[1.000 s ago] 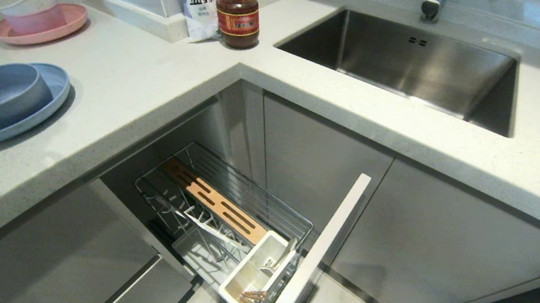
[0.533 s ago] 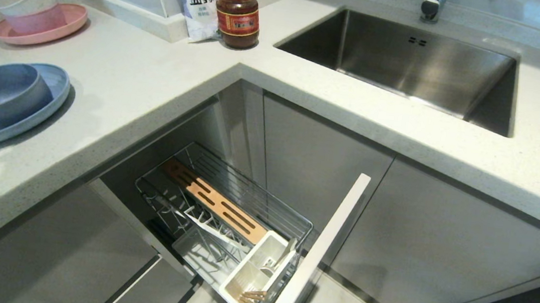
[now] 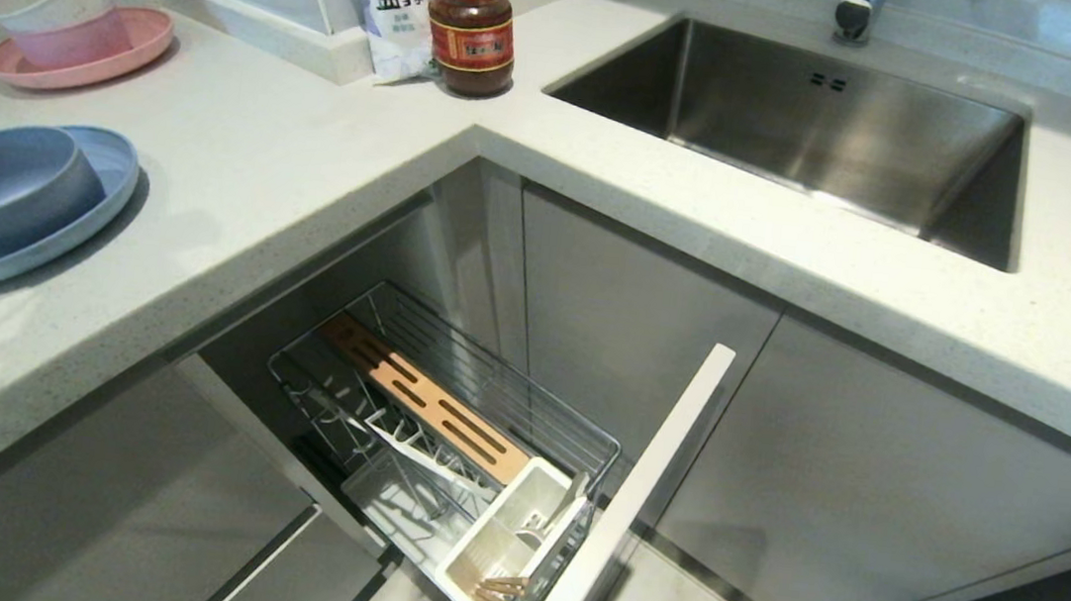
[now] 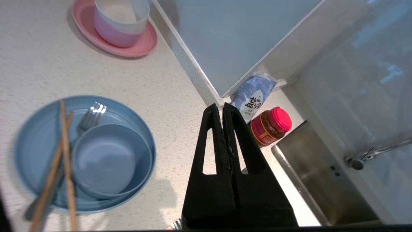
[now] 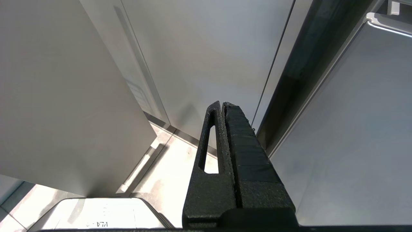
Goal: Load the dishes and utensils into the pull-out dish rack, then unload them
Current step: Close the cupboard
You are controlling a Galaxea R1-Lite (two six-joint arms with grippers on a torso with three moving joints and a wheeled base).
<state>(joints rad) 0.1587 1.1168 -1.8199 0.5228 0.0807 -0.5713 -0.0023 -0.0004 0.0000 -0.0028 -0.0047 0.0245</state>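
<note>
The left gripper [image 4: 222,108] is seen with its two black fingers pressed together and nothing held between them, hanging above the pale speckled counter [image 4: 173,93]. Beside it on the counter lies a wide light-blue plate [image 4: 38,129], with a small blue bowl [image 4: 111,161] set inside it. A pair of wooden chopsticks [image 4: 64,154] is laid across the plate's rim, and a silver fork [image 4: 91,114] rests on the plate, touching the bowl. Below the counter, the wire dish rack [image 3: 442,430] is pulled out; more chopsticks [image 3: 500,591] are seen in its white cutlery caddy [image 3: 511,537]. The right gripper [image 5: 222,104] is also closed and empty, parked low before grey cabinet doors [image 5: 199,64].
</note>
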